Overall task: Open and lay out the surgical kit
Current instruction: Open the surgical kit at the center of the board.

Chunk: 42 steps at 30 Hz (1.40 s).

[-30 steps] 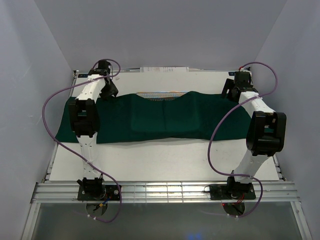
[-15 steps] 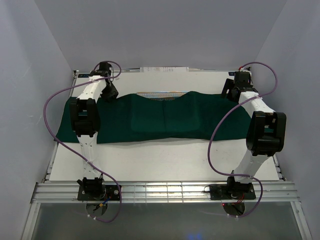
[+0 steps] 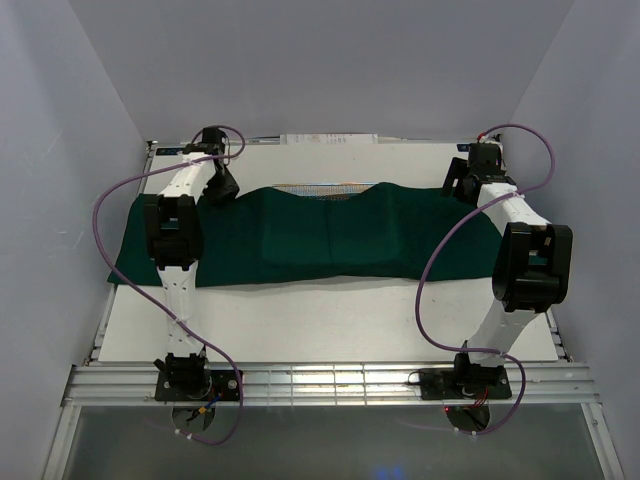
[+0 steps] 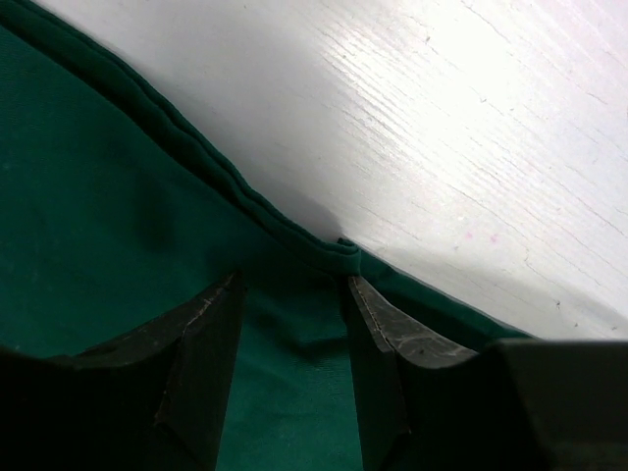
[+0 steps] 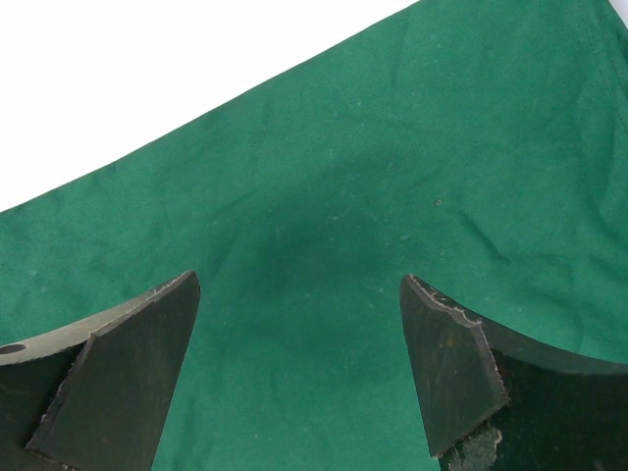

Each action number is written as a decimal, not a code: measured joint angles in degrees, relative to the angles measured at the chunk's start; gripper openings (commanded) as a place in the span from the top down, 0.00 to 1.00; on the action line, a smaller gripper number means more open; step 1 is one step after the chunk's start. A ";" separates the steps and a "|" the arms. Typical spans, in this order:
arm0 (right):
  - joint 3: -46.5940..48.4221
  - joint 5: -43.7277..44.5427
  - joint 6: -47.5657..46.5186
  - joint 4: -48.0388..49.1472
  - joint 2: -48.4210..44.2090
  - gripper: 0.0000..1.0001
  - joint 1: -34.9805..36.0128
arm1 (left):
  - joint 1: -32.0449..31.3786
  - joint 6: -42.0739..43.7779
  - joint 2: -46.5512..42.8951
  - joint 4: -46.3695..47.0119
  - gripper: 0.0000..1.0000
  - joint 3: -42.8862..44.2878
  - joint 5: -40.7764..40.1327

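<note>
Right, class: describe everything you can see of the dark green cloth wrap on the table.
The dark green cloth wrap looks like matte woven fabric with a stitched hem. It is spread as a wide band across the white table. It lies folded over and bulges at the middle, where a strip of wire-mesh tray shows at its far edge. The left gripper straddles a small pucker in the far hem. The open right gripper hovers over its right end.
</note>
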 measured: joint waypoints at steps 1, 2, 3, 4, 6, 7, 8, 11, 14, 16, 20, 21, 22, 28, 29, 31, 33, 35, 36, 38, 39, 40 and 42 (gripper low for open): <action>-0.04 0.00 0.00 0.00 0.00 0.12 0.00 | 0.02 0.00 0.11 0.00 0.44 0.09 -0.02; -0.13 0.00 0.00 0.00 0.00 0.12 0.00 | 0.04 0.00 0.11 -0.07 0.44 0.17 0.00; -0.22 -0.02 0.00 0.00 0.00 0.12 0.00 | 0.09 0.00 0.11 -0.07 0.44 0.31 0.00; -0.28 -0.02 0.00 -0.02 0.00 0.12 0.00 | 0.17 -0.02 0.11 -0.02 0.44 0.50 0.00; -0.33 -0.04 -0.02 -0.02 0.00 0.12 0.00 | 0.35 -0.02 0.11 0.04 0.44 0.74 0.00; -0.35 -0.04 -0.02 -0.02 0.00 0.12 0.00 | 0.44 -0.07 0.11 0.02 0.44 0.83 0.00; -0.37 -0.04 -0.02 -0.02 0.00 0.12 0.00 | 0.50 -0.09 0.11 0.07 0.43 0.87 0.00; -0.57 -0.09 -0.04 -0.02 0.00 0.12 0.02 | 0.76 -0.09 0.15 0.09 0.42 0.92 0.04; -0.61 -0.09 -0.04 -0.04 0.00 0.12 0.11 | 0.94 -0.13 0.33 0.11 0.42 0.92 0.13; -0.61 -0.11 -0.07 -0.04 0.00 0.12 0.17 | 1.05 -0.13 0.61 0.17 0.42 1.05 0.22; -0.61 -0.24 -0.15 -0.04 0.00 0.12 0.28 | 1.20 -0.13 1.16 0.24 0.45 1.05 0.28; -0.61 -0.26 -0.17 -0.04 0.00 0.12 0.31 | 1.25 -0.15 1.16 0.24 0.45 1.05 0.31; -0.61 -0.28 -0.17 -0.04 0.00 0.12 0.35 | 1.29 -0.11 1.16 0.24 0.46 1.05 0.28; -0.61 -0.28 -0.20 -0.04 0.00 0.12 0.66 | 1.64 -0.20 1.16 0.22 0.56 1.05 0.37; -0.61 -0.28 -0.20 -0.04 0.00 0.12 0.70 | 1.73 -0.20 1.16 0.20 0.57 1.05 0.48; -0.61 -0.28 -0.22 -0.04 0.00 0.12 0.72 | 1.86 -0.15 1.16 0.20 0.59 1.07 0.70; -0.61 -0.28 -0.22 -0.04 0.00 0.12 0.74 | 1.92 -0.15 1.16 0.20 0.60 1.20 1.05; -0.61 -0.28 -0.26 -0.04 0.00 0.12 0.76 | 1.95 -0.15 1.16 0.20 0.60 1.27 1.27; -0.61 -0.28 -0.28 -0.04 0.00 0.12 0.81 | 1.95 -0.15 1.16 0.20 0.60 1.29 1.36; -0.59 -0.28 -0.44 -0.04 0.00 0.12 0.90 | 1.95 -0.13 1.16 0.20 0.59 1.31 1.51; -0.59 -0.28 -0.48 -0.07 0.00 0.12 1.01 | 1.95 -0.13 1.14 0.20 0.59 1.31 1.57; -0.59 -0.31 -0.52 -0.07 0.00 0.12 1.03 | 1.95 -0.13 1.14 0.20 0.59 1.31 1.62; -0.59 -0.33 -0.61 -0.07 0.00 0.12 1.14 | 1.95 -0.09 1.05 0.20 0.59 1.31 1.70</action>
